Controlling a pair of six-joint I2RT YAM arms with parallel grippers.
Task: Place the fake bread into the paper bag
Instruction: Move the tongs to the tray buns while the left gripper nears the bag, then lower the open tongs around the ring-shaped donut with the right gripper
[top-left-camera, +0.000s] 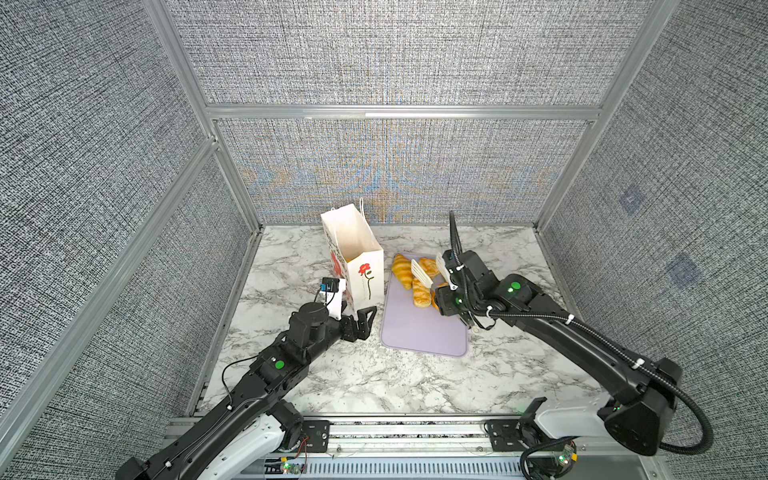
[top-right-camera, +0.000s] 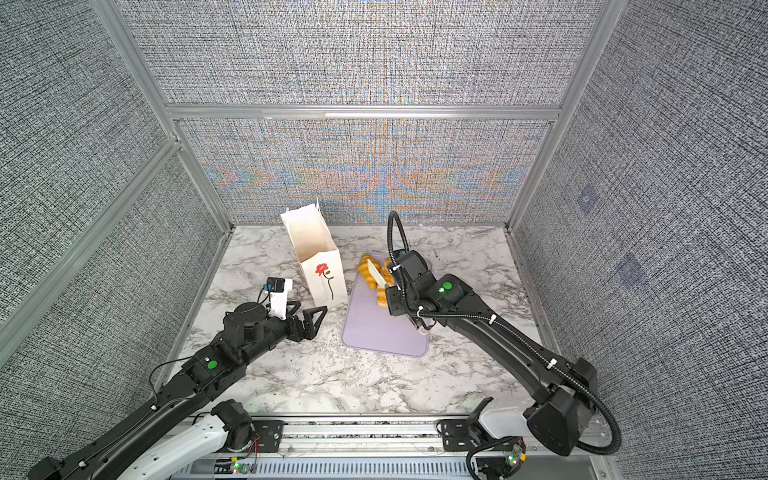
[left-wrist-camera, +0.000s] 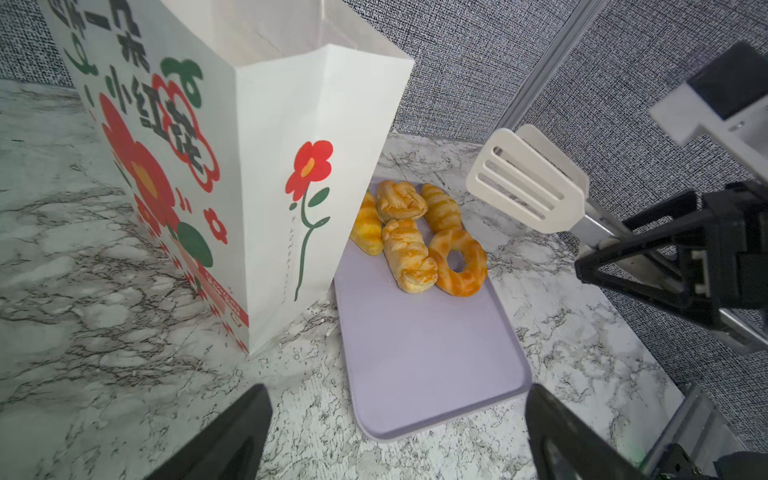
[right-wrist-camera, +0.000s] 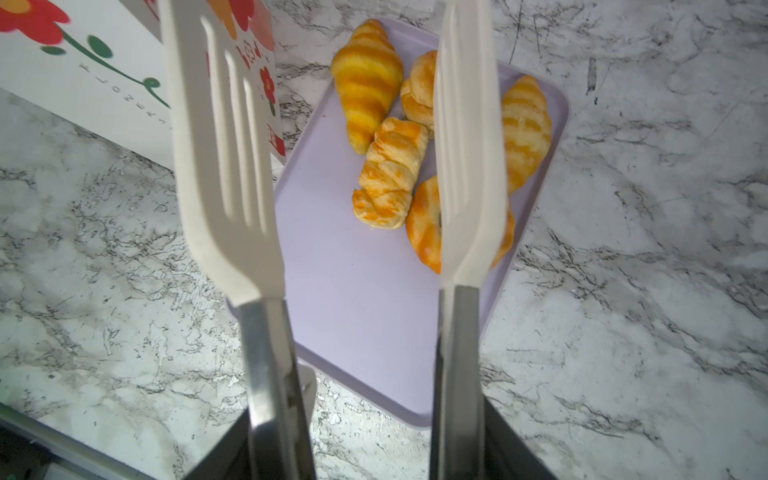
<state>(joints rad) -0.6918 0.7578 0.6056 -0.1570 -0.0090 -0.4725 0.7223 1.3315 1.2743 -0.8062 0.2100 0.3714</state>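
While five glossy golden bread pieces (left-wrist-camera: 419, 232) are lying bunched at the far end of the tray (left-wrist-camera: 415, 353), just beside the upright white flower bag (top-left-camera: 357, 253), left claw (top-right-camera: 309, 308) is hanging open; right claw (right-wrist-camera: 372, 449) is gripping open tongs (right-wrist-camera: 224, 166).

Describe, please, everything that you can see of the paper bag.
The paper bag is tall, narrow and white. It stands upright, mouth open, on the marble table, close beside the lilac tray. Its narrow face bears one red flower on a green stem; its wide face shows larger red flowers and green lettering. A thin white string handle rises at the far rim. The open left pincer sits near, not touching.
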